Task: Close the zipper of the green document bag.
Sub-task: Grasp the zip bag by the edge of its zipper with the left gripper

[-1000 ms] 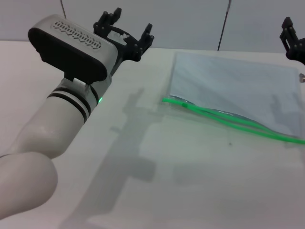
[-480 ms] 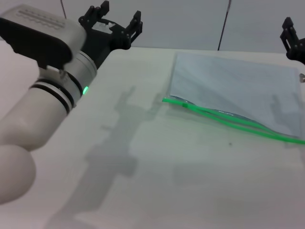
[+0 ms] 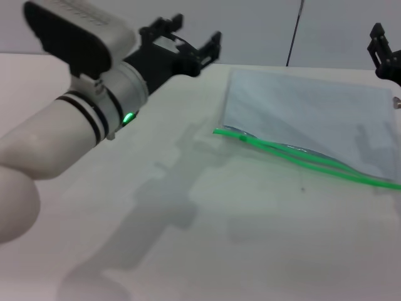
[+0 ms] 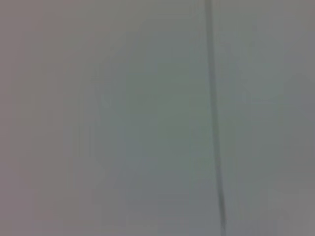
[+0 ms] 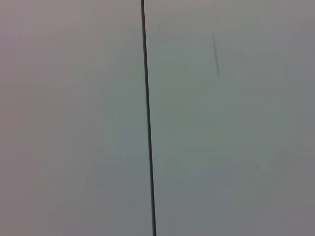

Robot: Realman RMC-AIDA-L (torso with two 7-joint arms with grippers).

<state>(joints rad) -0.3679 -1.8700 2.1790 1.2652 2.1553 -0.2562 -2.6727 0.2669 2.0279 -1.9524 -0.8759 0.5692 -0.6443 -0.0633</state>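
Left tool (image 3: 188,44) hovers spread, left of the green document bag (image 3: 301,113).

The green document bag (image 3: 301,113) lies flat, its zipper (image 3: 301,157) gaping open.

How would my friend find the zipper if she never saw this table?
Look at the white table, then at the big flat green document bag lying on its right half. Along the bag's near edge runs the zipper, a thin bright green strip, gaping open: the only vivid colour there.
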